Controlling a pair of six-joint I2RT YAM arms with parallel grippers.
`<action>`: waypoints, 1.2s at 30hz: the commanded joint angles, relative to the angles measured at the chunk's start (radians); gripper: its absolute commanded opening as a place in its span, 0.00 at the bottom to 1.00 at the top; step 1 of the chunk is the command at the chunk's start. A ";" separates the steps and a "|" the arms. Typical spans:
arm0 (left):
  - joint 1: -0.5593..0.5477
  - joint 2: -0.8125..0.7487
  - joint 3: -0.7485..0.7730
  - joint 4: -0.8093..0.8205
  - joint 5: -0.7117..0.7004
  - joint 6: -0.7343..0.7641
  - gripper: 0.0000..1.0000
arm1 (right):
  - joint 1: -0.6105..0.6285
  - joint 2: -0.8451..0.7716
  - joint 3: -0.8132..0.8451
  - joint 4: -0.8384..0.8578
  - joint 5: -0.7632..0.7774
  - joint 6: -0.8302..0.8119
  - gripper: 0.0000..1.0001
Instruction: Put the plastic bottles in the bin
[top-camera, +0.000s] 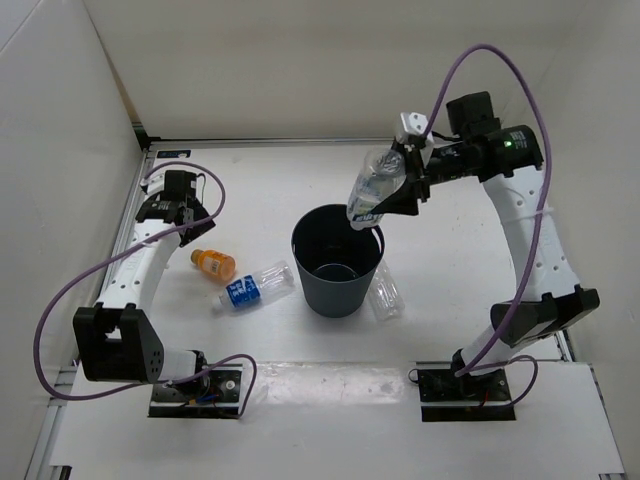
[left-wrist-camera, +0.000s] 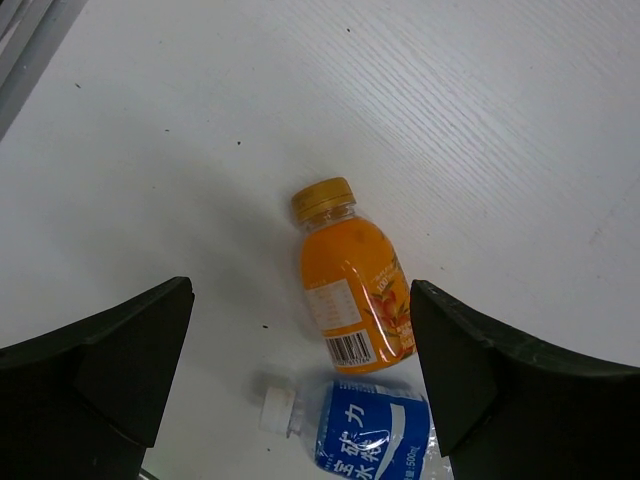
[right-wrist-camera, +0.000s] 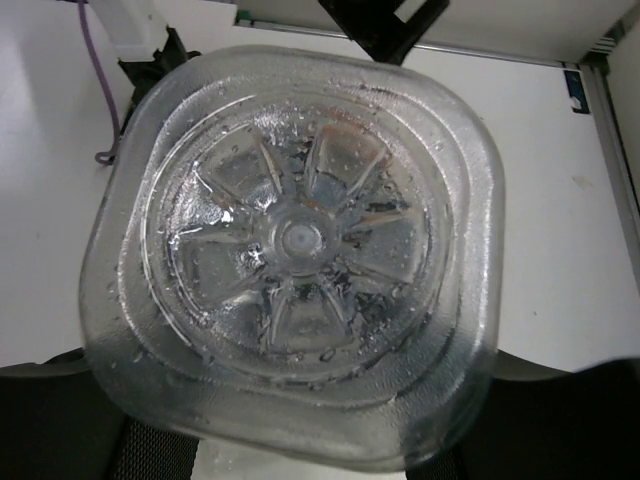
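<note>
On the blue-labelled bottle (left-wrist-camera: 375, 435), white Chinese characters and "500mL" can be read. Its white cap is turned away from the bin (top-camera: 335, 295), and it lies flat just left of the bin. A barcode and a pale panel of print are carried by the orange bottle (left-wrist-camera: 355, 290), but the print is too small to be read. This bottle has a gold cap and lies further left of the bin, just beside the blue-labelled one.

A clear bottle (top-camera: 372, 192) is gripped by the right gripper (top-camera: 402, 178). It is tilted with its neck downward over the far right of the bin's rim, and its ribbed base fills the right wrist view. Any writing on its label cannot be made out. A fourth bottle (top-camera: 385, 296), also clear, lies close against the bin's right side.

The left gripper (top-camera: 170, 208) is held above the table (top-camera: 470, 250), well left of the bin. Its fingers (left-wrist-camera: 110, 370) are spread wide and nothing is held between them; the orange bottle is seen below the gap.

The table is white with a faint grain. It is enclosed by white walls at the left, far and right sides, with a metal rail (top-camera: 135, 215) along the left edge. Bare surface is seen beyond the bin and to its right.
</note>
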 joint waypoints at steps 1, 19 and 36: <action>0.000 -0.018 0.038 -0.010 0.045 0.031 1.00 | 0.057 0.014 -0.026 0.065 -0.035 0.005 0.49; 0.000 0.080 0.079 -0.105 0.343 -0.037 1.00 | 0.092 -0.137 -0.416 1.051 0.401 0.717 0.90; 0.001 0.280 0.032 -0.055 0.358 -0.358 1.00 | -0.115 -0.085 -0.211 0.659 0.303 0.568 0.90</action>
